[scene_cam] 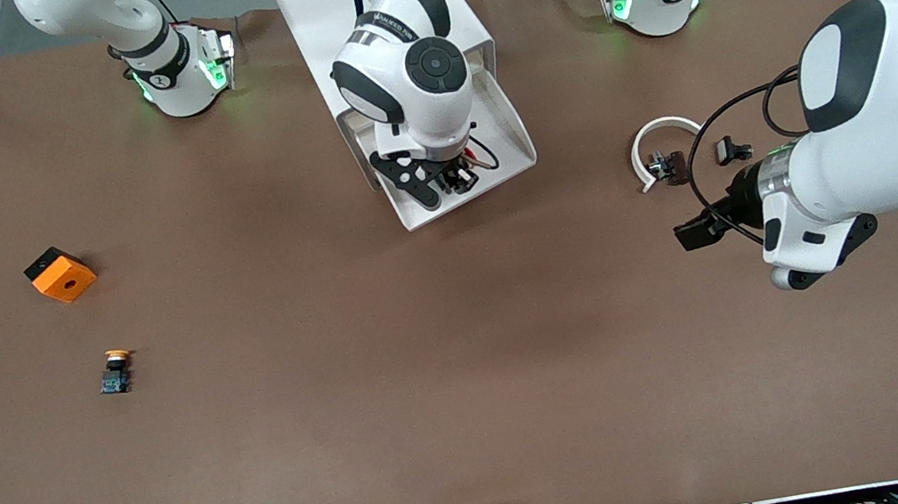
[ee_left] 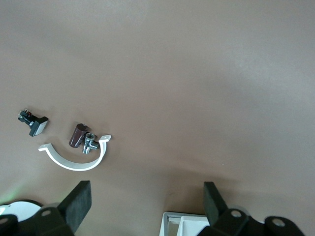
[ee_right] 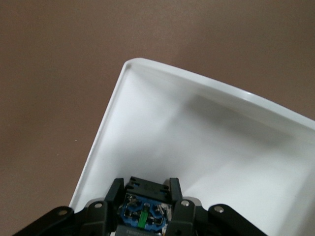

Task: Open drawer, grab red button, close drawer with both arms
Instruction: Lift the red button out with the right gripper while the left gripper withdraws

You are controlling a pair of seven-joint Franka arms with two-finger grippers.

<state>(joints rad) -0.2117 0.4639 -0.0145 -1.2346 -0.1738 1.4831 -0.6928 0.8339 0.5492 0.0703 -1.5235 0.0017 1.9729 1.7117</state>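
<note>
The top drawer (scene_cam: 507,134) stands pulled out of the white cabinet (scene_cam: 338,8), toward the front camera. My right gripper (scene_cam: 451,179) is down in the open drawer, shut on the button (scene_cam: 473,156), whose red cap just shows beside the fingers. In the right wrist view the gripper (ee_right: 145,187) clamps the button's bluish base (ee_right: 142,214) over the drawer's white floor (ee_right: 206,137). My left gripper (scene_cam: 691,234) hangs open and empty over bare table toward the left arm's end. In its own view (ee_left: 146,201) nothing is between the fingers.
An orange cube (scene_cam: 61,275) and a yellow-capped button (scene_cam: 115,372) lie toward the right arm's end. A white curved clip (scene_cam: 656,138) with small dark parts (scene_cam: 670,166) lies by my left gripper, also in the left wrist view (ee_left: 74,160). A white box corner (ee_left: 187,223) shows there.
</note>
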